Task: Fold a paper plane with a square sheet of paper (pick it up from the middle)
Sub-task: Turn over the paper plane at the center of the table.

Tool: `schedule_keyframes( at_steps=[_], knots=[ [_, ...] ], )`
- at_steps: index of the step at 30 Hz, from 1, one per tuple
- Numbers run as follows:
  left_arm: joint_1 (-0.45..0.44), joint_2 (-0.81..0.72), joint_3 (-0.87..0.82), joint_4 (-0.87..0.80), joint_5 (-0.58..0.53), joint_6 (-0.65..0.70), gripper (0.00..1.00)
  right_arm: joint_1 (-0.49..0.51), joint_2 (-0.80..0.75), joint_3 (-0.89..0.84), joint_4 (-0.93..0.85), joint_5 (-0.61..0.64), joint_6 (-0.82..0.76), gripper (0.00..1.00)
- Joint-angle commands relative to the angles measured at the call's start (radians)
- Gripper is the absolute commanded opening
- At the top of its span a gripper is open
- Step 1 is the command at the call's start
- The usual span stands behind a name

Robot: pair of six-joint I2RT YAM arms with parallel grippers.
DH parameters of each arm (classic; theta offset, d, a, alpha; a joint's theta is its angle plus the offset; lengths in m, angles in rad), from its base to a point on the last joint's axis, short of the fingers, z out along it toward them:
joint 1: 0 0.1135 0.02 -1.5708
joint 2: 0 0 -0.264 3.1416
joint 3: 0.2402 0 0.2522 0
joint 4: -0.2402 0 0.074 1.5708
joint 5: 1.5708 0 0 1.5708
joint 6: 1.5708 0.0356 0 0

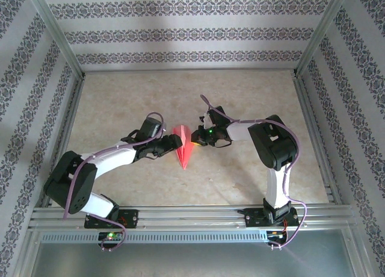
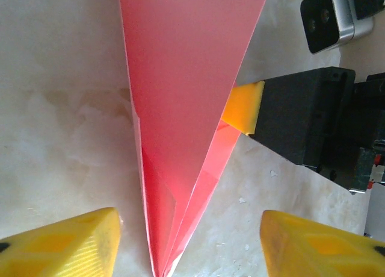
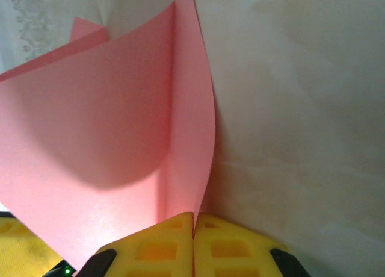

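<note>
Right claw (image 3: 194, 220) pinches the paper plane

The paper plane (image 1: 182, 147) is at the middle of the table (image 1: 240, 102), between both arms, with its sharp point toward the arm bases. The right claw is closed, and the edge of one wing is caught between its yellow fingers. The left claw (image 2: 189, 241) stands open, with one finger at each side of the narrow end, apart from the paper.

Table (image 1: 120, 102): pale beige, marbled, matte.
On it: pink paper plane (image 1: 183, 146) at the table's middle, narrow point toward its near edge.
</note>
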Motion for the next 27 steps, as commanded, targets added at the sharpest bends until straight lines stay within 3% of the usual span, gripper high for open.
schedule_keyframes(
  at_steps=[1, 7, 12, 17, 22, 27],
  knots=[
    [-0.019, 0.022, 0.042, 0.057, 0.029, -0.018, 0.55, -0.008, 0.018, -0.001, -0.037, 0.03, -0.028, 0.08],
    [-0.028, 0.056, 0.072, 0.057, 0.034, -0.016, 0.46, -0.01, 0.017, -0.004, -0.042, 0.031, -0.033, 0.08],
    [-0.03, 0.093, 0.097, 0.034, 0.01, -0.009, 0.47, -0.012, 0.016, -0.005, -0.045, 0.032, -0.034, 0.08],
    [-0.03, 0.122, 0.128, -0.028, -0.043, 0.002, 0.56, -0.013, 0.017, -0.008, -0.045, 0.031, -0.033, 0.08],
    [-0.03, 0.071, 0.126, -0.087, -0.122, 0.028, 0.55, -0.013, 0.013, -0.012, -0.046, 0.036, -0.033, 0.08],
    [-0.019, 0.033, 0.103, -0.137, -0.204, 0.033, 0.48, -0.015, 0.013, -0.015, -0.049, 0.036, -0.034, 0.08]
  ],
)
